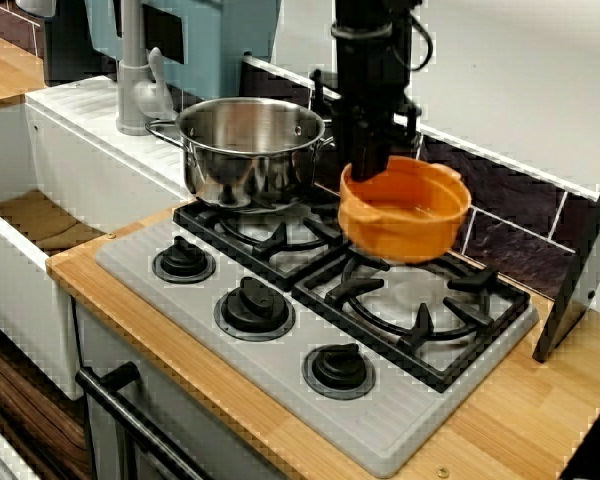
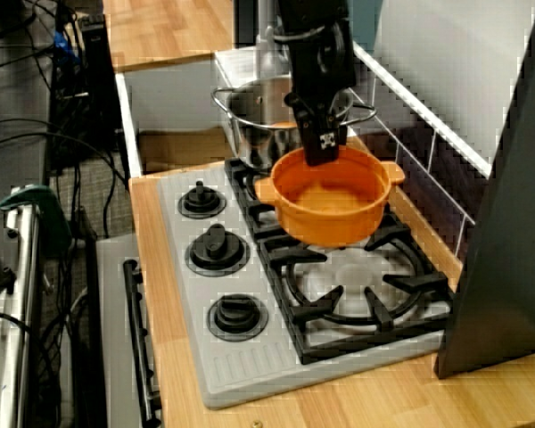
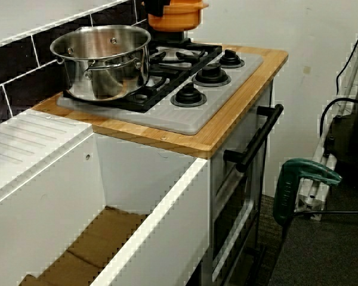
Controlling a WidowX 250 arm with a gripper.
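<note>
Your gripper (image 1: 368, 172) comes straight down from above onto the orange pot (image 1: 405, 210) and has hold of it by the rim on the side nearest the steel pot (image 1: 250, 150). The jaws are drawn in tight on that rim, no wider apart than the pot's wall. In the front view the black fingers (image 1: 370, 158) cover the edge, so you cannot see the gap itself. In the view from the stove's end one finger (image 2: 324, 147), the one with a small white marking, lies against the rim of the pot (image 2: 332, 198). The pot hangs clear of the black grate (image 1: 420, 310), over the back part of the burner farther from the sink, and tips slightly, with its free side lower. Its inside looks bare. The steel pot sits on the neighbouring burner, close beside the gripper but not touching the orange one. In the view from the sink side only the lower part of the orange pot (image 3: 174, 15) shows at the top edge, above the grate. Three black knobs (image 1: 253, 305) run along the grey stove front, and a grey faucet (image 1: 135, 70) stands behind the white sink (image 1: 10, 250).
</note>
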